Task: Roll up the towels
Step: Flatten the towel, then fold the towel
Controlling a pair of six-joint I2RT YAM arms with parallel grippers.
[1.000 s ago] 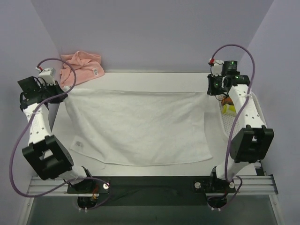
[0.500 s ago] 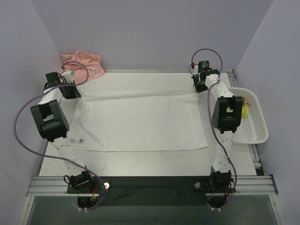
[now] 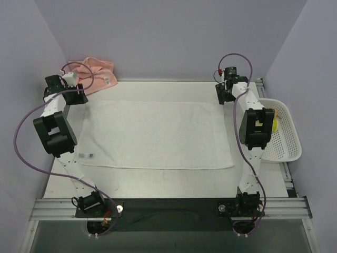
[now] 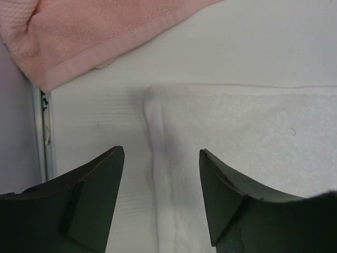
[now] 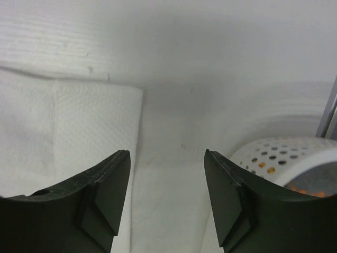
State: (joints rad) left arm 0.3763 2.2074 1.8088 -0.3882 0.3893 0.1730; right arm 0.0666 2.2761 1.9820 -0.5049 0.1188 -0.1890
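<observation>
A white towel lies spread flat across the table, its long side running left to right. The salmon-pink towel sits crumpled at the far left corner, a small white tag on it. My left gripper hovers open over the white towel's far left corner, nothing between its fingers; the pink towel's hem shows just beyond. My right gripper is open just past the far right corner, over bare table.
A white mesh basket with something yellow and orange inside stands at the table's right edge; its rim shows in the right wrist view. Purple walls enclose the table on three sides. The arm bases sit along the near rail.
Both grippers have opened and let go of the white towel's far corners. The towel, held up and stretched a second ago, now lies flat. Both arms have drawn slightly back from the corners.
</observation>
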